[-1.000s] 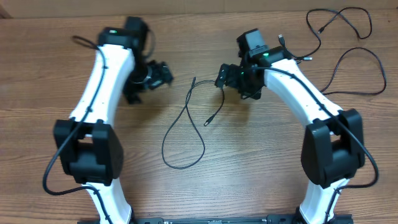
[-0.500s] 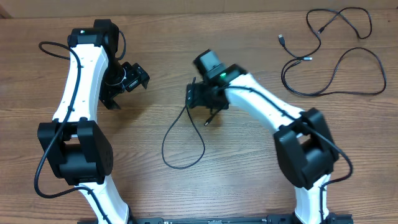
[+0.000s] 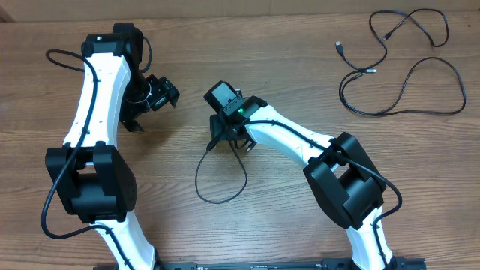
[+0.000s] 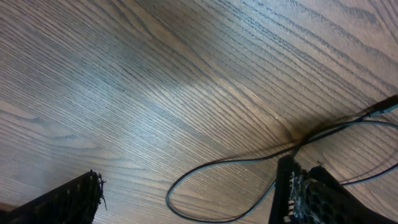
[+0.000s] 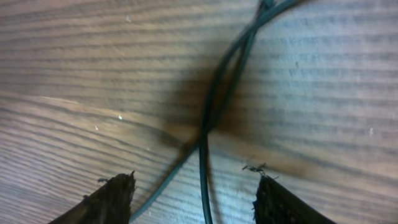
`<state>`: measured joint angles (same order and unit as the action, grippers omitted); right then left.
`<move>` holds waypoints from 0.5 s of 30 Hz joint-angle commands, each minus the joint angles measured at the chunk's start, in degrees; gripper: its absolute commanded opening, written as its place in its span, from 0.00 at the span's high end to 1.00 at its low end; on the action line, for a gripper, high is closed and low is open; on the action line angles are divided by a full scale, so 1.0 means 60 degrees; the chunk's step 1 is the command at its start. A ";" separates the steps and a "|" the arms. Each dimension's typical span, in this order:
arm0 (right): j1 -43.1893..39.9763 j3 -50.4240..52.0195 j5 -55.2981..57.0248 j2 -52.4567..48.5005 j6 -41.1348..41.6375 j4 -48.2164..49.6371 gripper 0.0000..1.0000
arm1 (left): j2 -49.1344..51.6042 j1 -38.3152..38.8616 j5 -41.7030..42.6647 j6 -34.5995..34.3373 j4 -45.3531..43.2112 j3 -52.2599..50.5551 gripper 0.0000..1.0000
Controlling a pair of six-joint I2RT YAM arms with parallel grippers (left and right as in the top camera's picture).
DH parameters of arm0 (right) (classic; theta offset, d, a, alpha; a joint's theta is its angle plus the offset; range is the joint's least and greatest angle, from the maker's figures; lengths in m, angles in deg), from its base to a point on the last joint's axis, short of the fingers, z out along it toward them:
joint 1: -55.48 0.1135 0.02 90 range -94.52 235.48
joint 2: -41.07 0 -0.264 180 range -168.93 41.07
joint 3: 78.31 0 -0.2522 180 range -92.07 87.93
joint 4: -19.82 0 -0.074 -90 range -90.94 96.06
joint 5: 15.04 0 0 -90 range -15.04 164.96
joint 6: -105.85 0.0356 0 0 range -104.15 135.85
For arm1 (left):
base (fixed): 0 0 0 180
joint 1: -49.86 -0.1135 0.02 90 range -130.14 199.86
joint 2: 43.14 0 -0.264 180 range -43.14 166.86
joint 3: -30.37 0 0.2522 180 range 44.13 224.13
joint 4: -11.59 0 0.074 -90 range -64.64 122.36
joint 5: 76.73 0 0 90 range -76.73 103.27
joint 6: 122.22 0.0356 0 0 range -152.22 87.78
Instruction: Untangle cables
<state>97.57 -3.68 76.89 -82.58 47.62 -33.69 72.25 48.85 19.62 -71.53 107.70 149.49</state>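
Note:
One thin black cable [image 3: 198,174] lies in a loop at the table's middle. Its two strands cross [image 5: 211,118] just ahead of my right gripper [image 5: 196,202]. The jaws stand open astride the strands, touching neither. In the overhead view the right gripper [image 3: 223,139] hovers low over the top of that loop. My left gripper [image 3: 161,91] stands wide open and empty to the left of it. In the left wrist view the same loop and its crossing [image 4: 300,140] lie beyond the left gripper [image 4: 186,208]. More black cables [image 3: 397,71] lie loose at the far right.
The wooden table [image 3: 300,217] carries nothing else. The loose cables at the far right have small plugs [image 3: 340,46] at their ends. Both arms' bases stand at the near edge.
My right arm has swung left across the table and come down over the loop's crossing, its jaws narrowing. The left arm shifted left earlier and has stayed still since.

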 commanded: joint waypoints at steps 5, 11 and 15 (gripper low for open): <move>0.0004 -0.0222 0.0455 -0.0113 0.0204 0.0131 0.50 | -0.0270 -0.0011 -0.0171 -0.0124 0.0015 0.0200 0.00; 0.0015 0.0036 0.0452 -0.0113 0.0353 0.0382 0.59 | -0.0270 -0.0011 -0.0168 -0.0127 -0.0018 0.0200 0.00; 0.0015 0.0095 0.0455 -0.0113 0.0459 0.0444 0.60 | -0.0270 -0.0011 -0.0168 -0.0127 -0.0018 0.0200 0.01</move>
<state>97.57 -3.60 78.62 -82.65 49.37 -31.48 72.25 48.85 19.42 -71.53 107.64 149.49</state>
